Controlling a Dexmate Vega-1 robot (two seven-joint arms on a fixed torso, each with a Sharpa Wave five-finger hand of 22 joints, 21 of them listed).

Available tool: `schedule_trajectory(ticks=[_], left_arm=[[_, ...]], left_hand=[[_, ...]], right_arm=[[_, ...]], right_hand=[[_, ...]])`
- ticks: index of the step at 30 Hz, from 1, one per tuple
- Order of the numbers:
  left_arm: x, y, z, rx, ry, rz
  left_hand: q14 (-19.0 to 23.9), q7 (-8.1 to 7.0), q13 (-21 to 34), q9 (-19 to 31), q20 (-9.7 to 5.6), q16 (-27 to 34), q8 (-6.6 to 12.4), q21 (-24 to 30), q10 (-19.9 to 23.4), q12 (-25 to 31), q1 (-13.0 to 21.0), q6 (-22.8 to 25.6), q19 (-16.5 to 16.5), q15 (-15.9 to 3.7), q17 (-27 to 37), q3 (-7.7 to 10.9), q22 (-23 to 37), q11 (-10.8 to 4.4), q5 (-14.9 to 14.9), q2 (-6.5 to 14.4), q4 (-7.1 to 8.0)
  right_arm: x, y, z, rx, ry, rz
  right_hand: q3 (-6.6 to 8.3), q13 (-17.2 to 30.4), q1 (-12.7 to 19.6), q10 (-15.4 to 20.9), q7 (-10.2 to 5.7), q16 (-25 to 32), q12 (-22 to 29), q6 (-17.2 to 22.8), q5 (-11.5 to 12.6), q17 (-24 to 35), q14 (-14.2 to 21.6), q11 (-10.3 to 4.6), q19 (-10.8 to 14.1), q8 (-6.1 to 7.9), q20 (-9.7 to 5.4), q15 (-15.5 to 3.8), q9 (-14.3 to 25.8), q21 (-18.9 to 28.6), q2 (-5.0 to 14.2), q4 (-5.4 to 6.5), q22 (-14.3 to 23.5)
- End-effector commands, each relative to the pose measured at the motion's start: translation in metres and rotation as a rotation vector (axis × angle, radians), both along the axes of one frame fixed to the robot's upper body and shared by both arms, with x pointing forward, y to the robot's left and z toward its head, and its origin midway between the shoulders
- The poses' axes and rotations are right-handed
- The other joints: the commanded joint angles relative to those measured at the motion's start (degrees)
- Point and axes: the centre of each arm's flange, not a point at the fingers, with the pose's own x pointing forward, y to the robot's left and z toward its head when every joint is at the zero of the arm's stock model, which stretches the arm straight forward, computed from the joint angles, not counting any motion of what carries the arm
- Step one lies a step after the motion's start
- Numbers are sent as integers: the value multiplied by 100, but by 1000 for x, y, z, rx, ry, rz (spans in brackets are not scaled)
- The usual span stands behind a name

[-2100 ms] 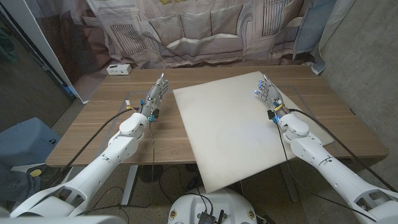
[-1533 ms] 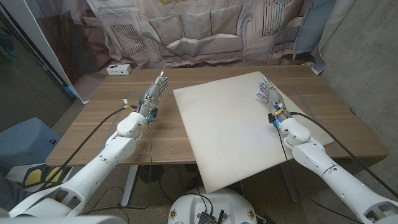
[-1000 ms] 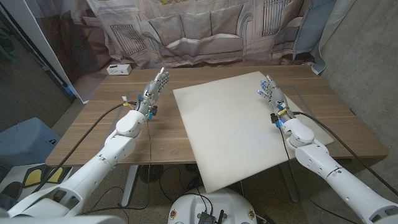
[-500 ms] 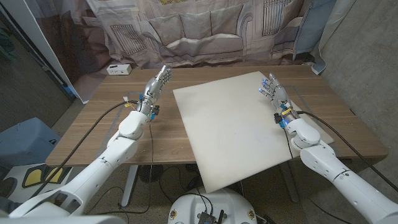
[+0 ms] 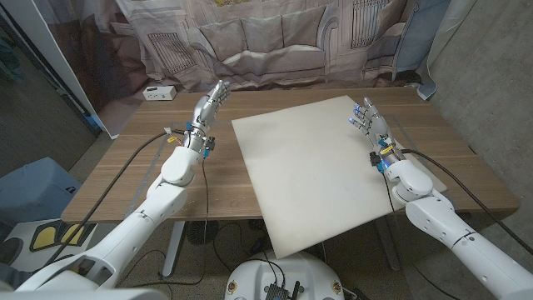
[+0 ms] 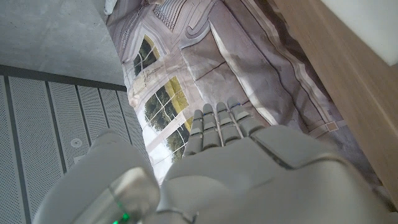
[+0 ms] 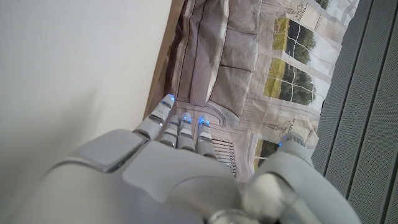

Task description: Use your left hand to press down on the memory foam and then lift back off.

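The foam sheet, a large pale square, lies flat on the wooden table, turned at a slight angle, with its near corner hanging past the table's front edge. Its surface reads smooth and unmarked in the head view.

The right hand is over the sheet's right margin, close to the far right corner. Its fingers are straight, held side by side and pointing away from the robot; they grip nothing. The right wrist view shows the same fingers extended with blue lights at their tips, the foam beside them. This hand does not touch the foam.

The left hand is over bare table to the left of the sheet, apart from its left edge. Its fingers are extended and hold nothing, pointing toward the far edge of the table. The left wrist view shows them straight and close together, with a corner of the foam off to one side.

Beyond the left fingers and farther left, a small white box sits near the table's far left corner. Past the far edge hangs a printed backdrop showing a sofa and windows.
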Motion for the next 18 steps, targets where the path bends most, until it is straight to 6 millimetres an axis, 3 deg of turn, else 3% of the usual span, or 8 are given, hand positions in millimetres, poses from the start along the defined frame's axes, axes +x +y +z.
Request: schedule_trajectory(ticks=[1,18], left_arm=[[-2,-23,11,83,-66,-15],[-11,-44,20,334,-175,163]], left_hand=[[179,29,-7,26,65,31,35,33,137,65,53,134,174,27,20,7,14,32,26,-7,-30],[319,73,-17,29,77,23,48,31,266,81,85,301,333,5,20,6,14,39,31,7,-60]], right_arm=[[-7,-3,-6,18,1,-19],[-16,-8,-13,22,10,-48]], right_hand=[[-1,18,8,47,40,19,45,23,9,1,60,10,59,-13,-4,26,13,-3,69,-16,13],[-5,20,7,69,38,13,36,40,8,-11,73,23,74,-19,18,33,12,-29,91,-19,13]])
